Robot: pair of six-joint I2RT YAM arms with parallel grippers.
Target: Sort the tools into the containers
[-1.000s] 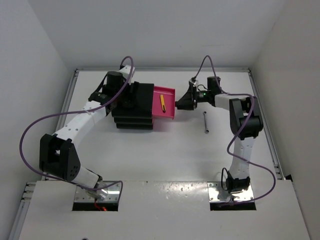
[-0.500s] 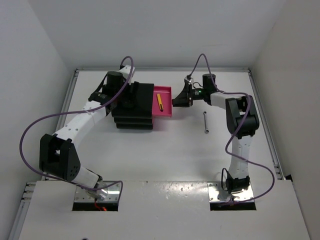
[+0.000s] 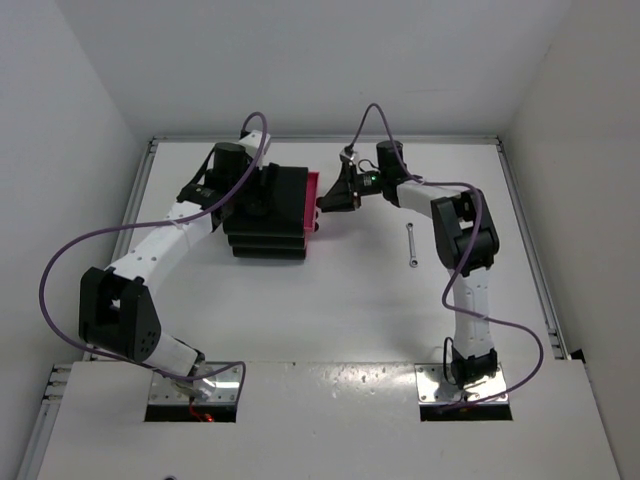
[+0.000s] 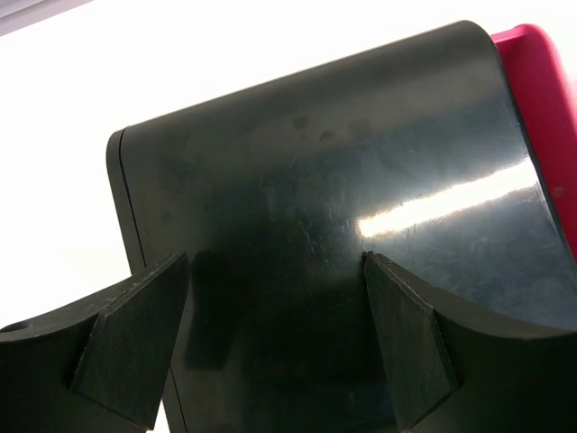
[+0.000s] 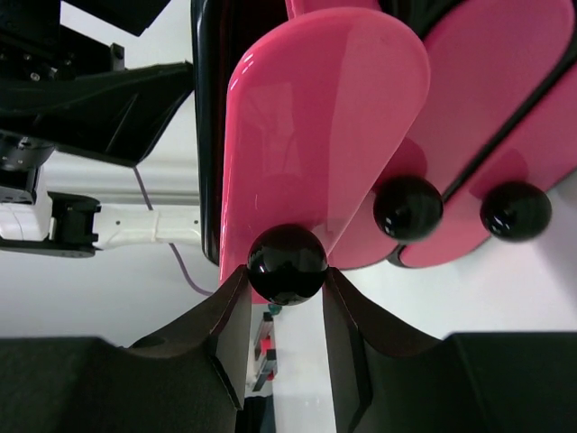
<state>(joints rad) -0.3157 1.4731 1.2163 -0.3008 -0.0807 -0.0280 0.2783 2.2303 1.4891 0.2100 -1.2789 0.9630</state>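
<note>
The top drawer (image 5: 315, 135) is pink. It is pushed almost all the way into the black drawer unit (image 3: 270, 215), and from above only a thin pink strip of it sticks out. The drawer has a round black knob (image 5: 287, 263). The right pincer (image 3: 330, 200) is grasping this knob. One finger sits on each side of the ball, and both fingers touch it.

In the right wrist view, two other drawers (image 5: 487, 108) show just beside the right pincer. They are pink too. Each one has its own black knob, and both of them look pushed in.

The left pincer (image 4: 275, 271) is on the far side of the drawer unit from the right pincer, over the shiny black top. Its two fingers (image 4: 135, 343) are spread apart and nothing is between them. I cannot tell if they touch the top.

A thin silver wrench (image 3: 411, 245) lies flat on the white surface (image 3: 350, 320). It is off to the right of the right pincer, closer to that arm's base and well apart from the drawers. Nothing is touching it.
</note>
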